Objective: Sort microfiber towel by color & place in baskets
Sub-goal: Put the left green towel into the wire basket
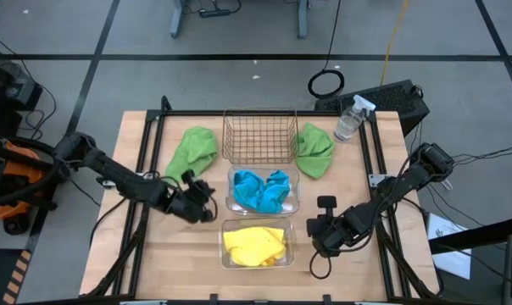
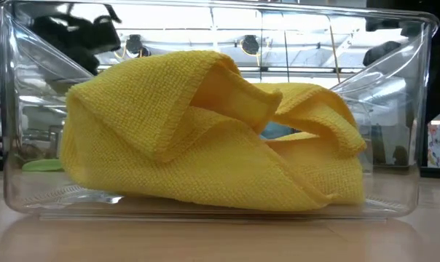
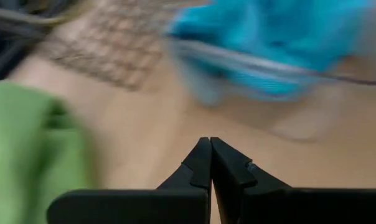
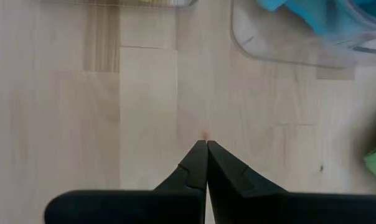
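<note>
Sorting stands about two-thirds done, judging from the layout. Yellow towels sit bunched in the near clear plastic basket; the low view confirms them folded inside the clear walls. Blue towels fill the middle clear basket. The copper wire basket at the far end holds nothing. Left to do: two green towels are outside it on the table, one just beside its left side, the other just beside its right.

Left gripper, fingers pressed together and empty, sits near the blue basket with the left green towel close by. Right gripper, likewise closed and empty, hovers over bare tabletop right of the yellow basket. A clear spray bottle stands at the far right corner.
</note>
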